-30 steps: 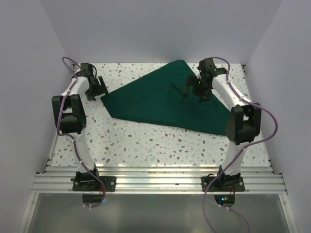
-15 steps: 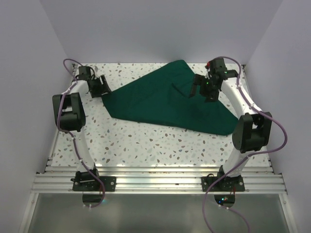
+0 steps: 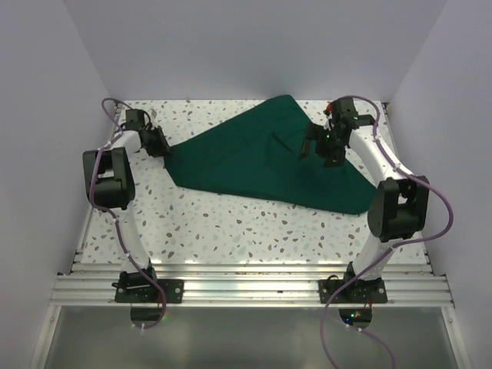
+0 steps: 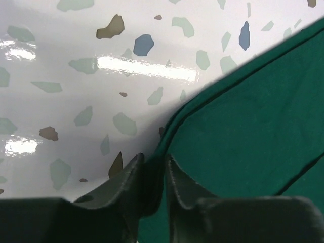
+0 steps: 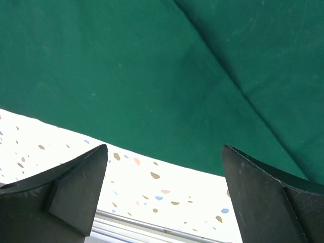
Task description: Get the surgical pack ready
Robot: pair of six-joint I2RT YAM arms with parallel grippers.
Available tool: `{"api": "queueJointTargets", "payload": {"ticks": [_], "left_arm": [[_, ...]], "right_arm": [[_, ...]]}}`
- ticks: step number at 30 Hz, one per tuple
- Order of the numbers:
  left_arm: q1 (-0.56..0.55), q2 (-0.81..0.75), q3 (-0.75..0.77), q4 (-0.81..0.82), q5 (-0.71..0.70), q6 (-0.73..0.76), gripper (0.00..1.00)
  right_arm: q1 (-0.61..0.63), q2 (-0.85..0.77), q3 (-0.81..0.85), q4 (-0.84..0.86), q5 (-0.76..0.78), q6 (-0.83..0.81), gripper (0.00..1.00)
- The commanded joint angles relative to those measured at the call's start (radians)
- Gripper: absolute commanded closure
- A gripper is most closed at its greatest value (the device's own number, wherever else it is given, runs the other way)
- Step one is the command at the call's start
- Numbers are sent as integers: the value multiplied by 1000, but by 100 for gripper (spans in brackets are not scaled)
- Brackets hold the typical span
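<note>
Lying flat on a white table (image 3: 231, 223) flecked with grey, blue and brown chips, the surgical pack (image 3: 261, 161) is taking up the far middle and right of the surface. It is a dark green matte cloth, folded over into a rough triangle. One point is reaching toward the back wall, one is tapering to the left, and a broad edge is running down to the right, near the right arm's elbow. A crease is showing across its middle.

The left gripper (image 3: 159, 146) is sitting low at the cloth's left point. In the left wrist view its two dark fingers (image 4: 129, 174) are standing almost together. The layered corner of the cloth is running into the narrow gap between them, so the gripper is pinching that corner.

The right gripper (image 3: 323, 144) is hanging above the right part of the cloth, apart from it. Its jaws are standing wide apart and are gripping nothing. In the right wrist view, green cloth and a strip of speckled table are showing between the fingers (image 5: 76, 187).

Both arm bases are sitting on a ribbed aluminium rail (image 3: 246, 288) along the near edge.
</note>
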Motion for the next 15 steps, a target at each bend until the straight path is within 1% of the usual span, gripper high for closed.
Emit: {"api": "queueJointTargets", "payload": {"ticks": [1, 2, 4, 7, 10, 12, 14, 15], "left_arm": [[-8, -14, -27, -81, -9, 2, 79], [-7, -21, -26, -96, -19, 2, 88], [-7, -34, -26, -117, -54, -8, 100], [-7, -61, -29, -182, -109, -24, 100], [-7, -112, -58, -206, -157, -40, 100], [-5, -153, -84, -213, -169, -54, 100], [-7, -191, -98, -231, -180, -65, 100], [-5, -204, -115, -234, -184, -70, 100]], "right_arm": [[-2, -8, -18, -10, -1, -7, 2], [0, -9, -18, -19, 20, -6, 2], [-6, -14, -18, -36, 47, -9, 2], [-16, -11, -1, -52, 70, -18, 2], [-28, 24, 45, -108, 157, -1, 2], [-71, 40, 71, -134, 183, 25, 2], [-124, 41, 42, -110, 198, 42, 4], [-126, 43, 33, -89, 221, 48, 4]]}}
